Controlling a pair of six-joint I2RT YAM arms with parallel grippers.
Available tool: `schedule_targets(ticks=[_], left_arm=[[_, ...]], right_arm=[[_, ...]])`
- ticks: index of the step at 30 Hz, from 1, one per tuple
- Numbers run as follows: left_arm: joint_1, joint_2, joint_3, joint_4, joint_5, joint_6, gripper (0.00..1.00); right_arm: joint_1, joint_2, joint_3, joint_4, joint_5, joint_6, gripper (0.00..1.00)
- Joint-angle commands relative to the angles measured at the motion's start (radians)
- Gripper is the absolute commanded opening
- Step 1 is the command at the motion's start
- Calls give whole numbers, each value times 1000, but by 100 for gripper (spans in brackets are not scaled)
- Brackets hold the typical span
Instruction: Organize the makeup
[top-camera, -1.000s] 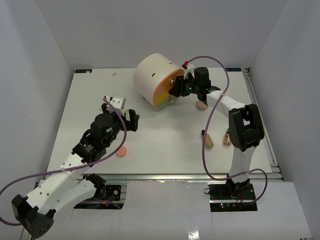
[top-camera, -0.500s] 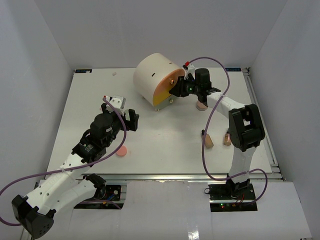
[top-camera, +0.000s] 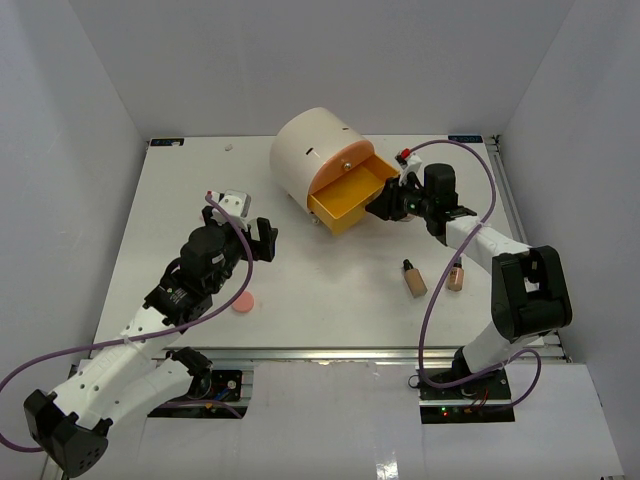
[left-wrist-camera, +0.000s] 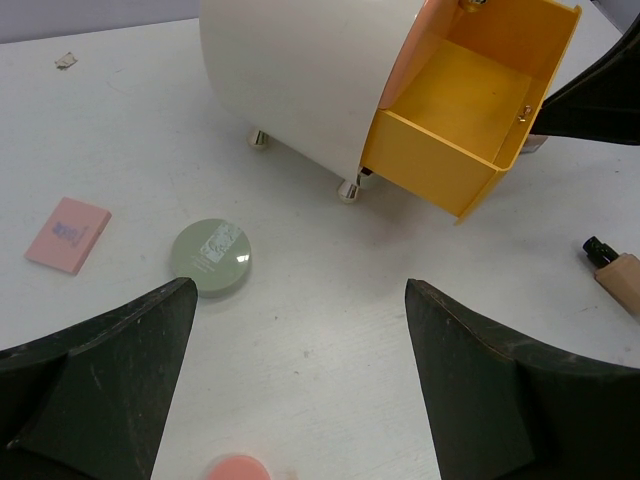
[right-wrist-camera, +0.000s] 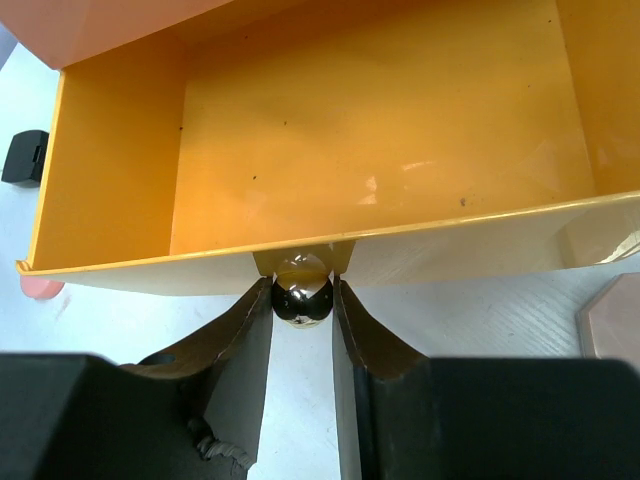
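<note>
No word, brand or number can be read anywhere. Near the cream drawer box (left-wrist-camera: 300, 80), the green round compact (left-wrist-camera: 211, 257) carries a pale printed patch on its lid, too blurred to make out. Farther from the box, the pink flat case (left-wrist-camera: 68, 234) bears a small purplish mark, likewise illegible.

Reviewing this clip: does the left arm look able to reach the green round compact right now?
Probably yes. The left fingers stand wide open well above and short of the green round compact, which lies flat on the table with nothing between. The drawer box stands farther back.
</note>
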Motion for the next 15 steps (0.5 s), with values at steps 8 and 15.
schedule_targets(ticks=[8,15], left_arm=[[6,15,-4,9,11,5,96],[8,41,2,-8,11,-11,98]], right_arm=[[-5,-40,-13,16,-13,-46,59],[-42,-155,-63,-26,-44,-118,80]])
